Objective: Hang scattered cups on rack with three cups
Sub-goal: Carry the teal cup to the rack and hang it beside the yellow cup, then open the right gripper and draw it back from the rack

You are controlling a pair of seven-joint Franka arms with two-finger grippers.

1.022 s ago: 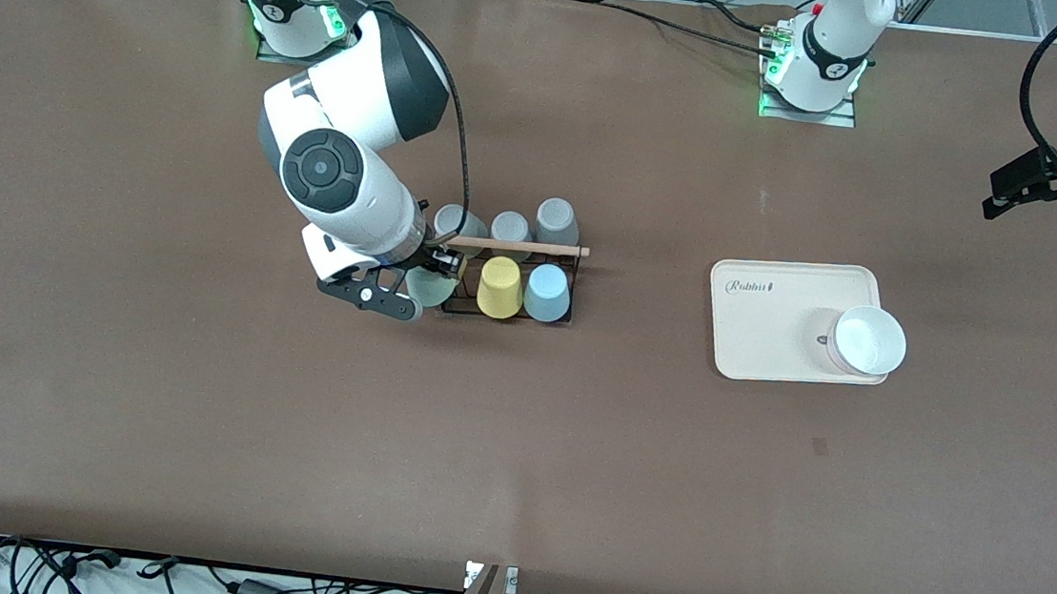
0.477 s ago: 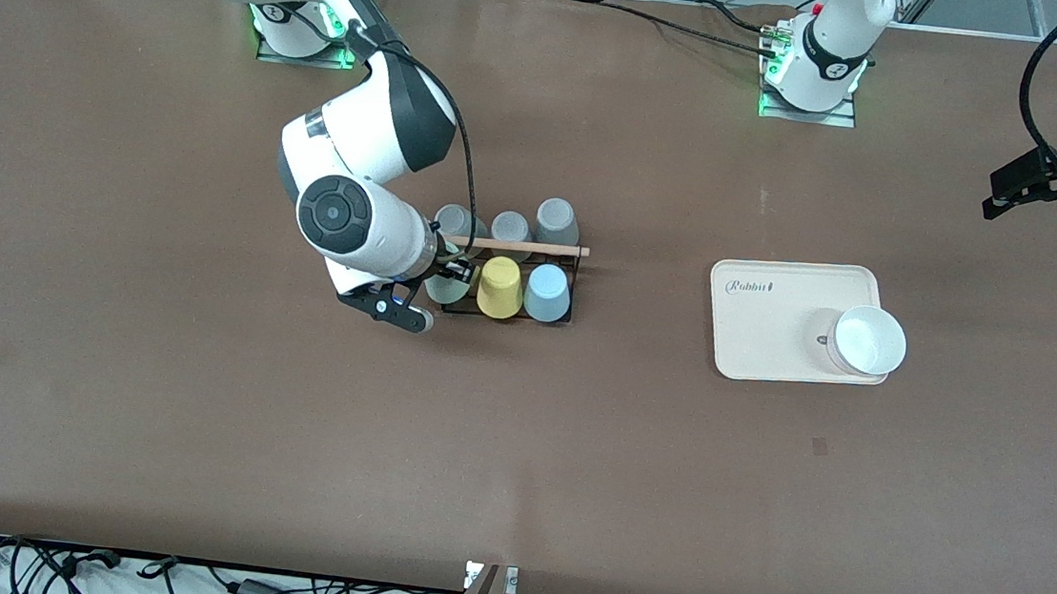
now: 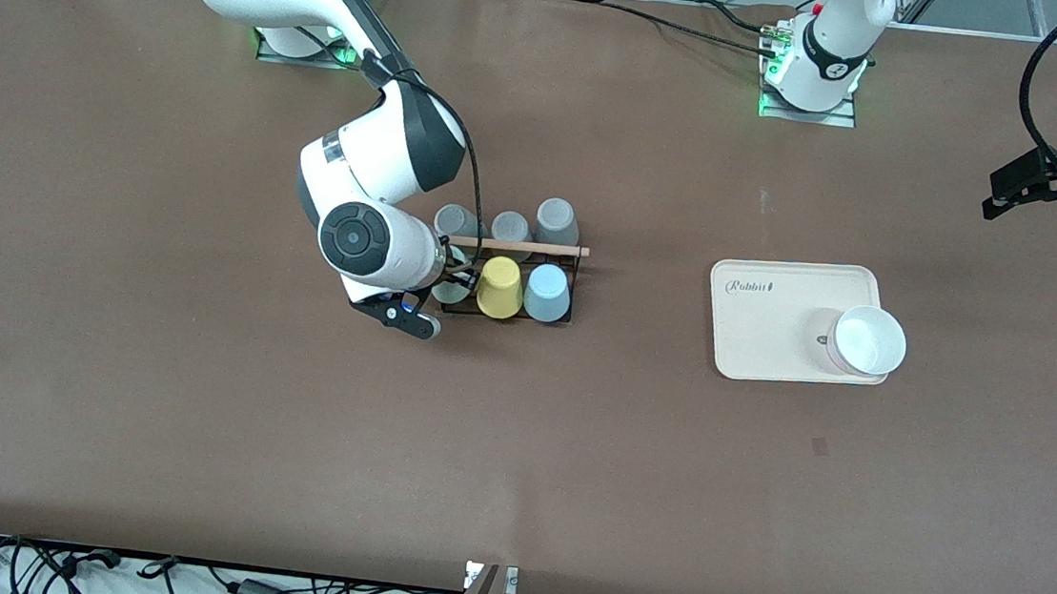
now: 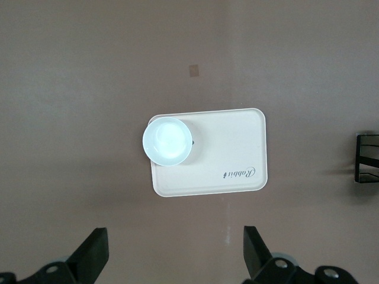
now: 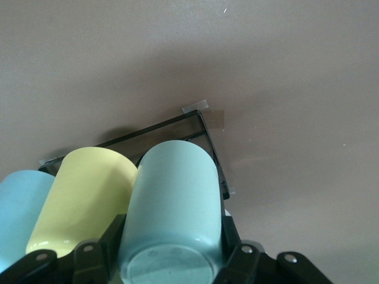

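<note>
From the front, you can see the right gripper (image 3: pixel 446 282) clamped on the mint-green cup (image 3: pixel 449 287), holding it upside down at the rack (image 3: pixel 509 281), at the rack's end toward the right arm's end of the table. A second ago the cup hung tilted just outside that end; now the arm has swung in and the cup sits in line with the yellow cup (image 3: pixel 499 287) and the light blue cup (image 3: pixel 547 293), which stand inverted in the rack's row nearer the camera. Whether the mint-green cup has settled over a peg, you cannot tell from here, as the arm hides most of it. Three grey cups (image 3: pixel 510 227) fill the farther row, under the wooden dowel (image 3: pixel 519 246). The left gripper (image 3: pixel 1043 191) waits in the air over the table's edge at the left arm's end, unchanged. The cream tray (image 3: pixel 775 319) carries the white bowl (image 3: pixel 867 341) as before.

The left wrist view gives you what the front view does not: the left gripper (image 4: pixel 175 255) with its fingers spread wide and nothing between them, high over the tray (image 4: pixel 231 148) and bowl (image 4: pixel 168 141).

The right wrist view shows the grip up close: the right gripper (image 5: pixel 172 251) closed on the mint-green cup (image 5: pixel 173 201) near its base, the cup just beside the yellow cup (image 5: pixel 89 195), with the light blue cup (image 5: pixel 21 207) next along and the rack's black frame (image 5: pixel 204 133) under them.
</note>
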